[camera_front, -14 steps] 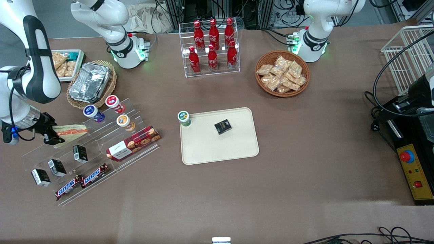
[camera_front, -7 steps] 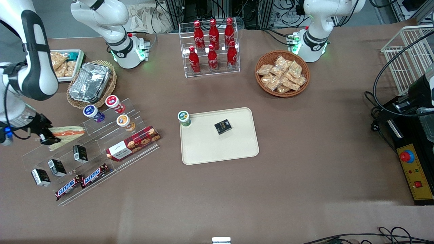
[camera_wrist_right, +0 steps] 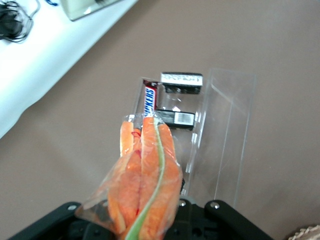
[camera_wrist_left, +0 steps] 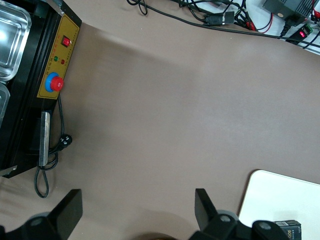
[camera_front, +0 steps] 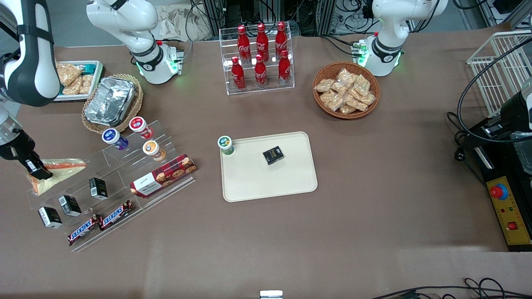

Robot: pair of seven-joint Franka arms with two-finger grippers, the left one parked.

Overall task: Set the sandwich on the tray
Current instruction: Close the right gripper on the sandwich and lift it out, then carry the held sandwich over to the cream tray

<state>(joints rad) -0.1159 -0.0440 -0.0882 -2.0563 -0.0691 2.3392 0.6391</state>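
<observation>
The sandwich (camera_front: 58,171), a wrapped wedge with orange and green filling, hangs in my gripper (camera_front: 35,169) above the working arm's end of the clear acrylic stand (camera_front: 112,182). In the right wrist view the sandwich (camera_wrist_right: 146,185) fills the space between the jaws, which are shut on it. The cream-beige tray (camera_front: 291,182) lies flat at the table's middle. A small black box (camera_front: 273,155) lies on the tray and a green-lidded cup (camera_front: 225,144) stands at its corner. The tray's corner (camera_wrist_left: 280,195) shows in the left wrist view.
The stand holds lidded cups (camera_front: 139,126), a red biscuit box (camera_front: 163,175), small black boxes (camera_front: 69,204) and Snickers bars (camera_front: 99,222). A foil container in a basket (camera_front: 111,101), a cola bottle rack (camera_front: 258,58) and a snack basket (camera_front: 346,90) stand farther back.
My gripper has lifted the sandwich off the stand and carried it sideways, away from the tray, toward the table's edge at the working arm's end.
</observation>
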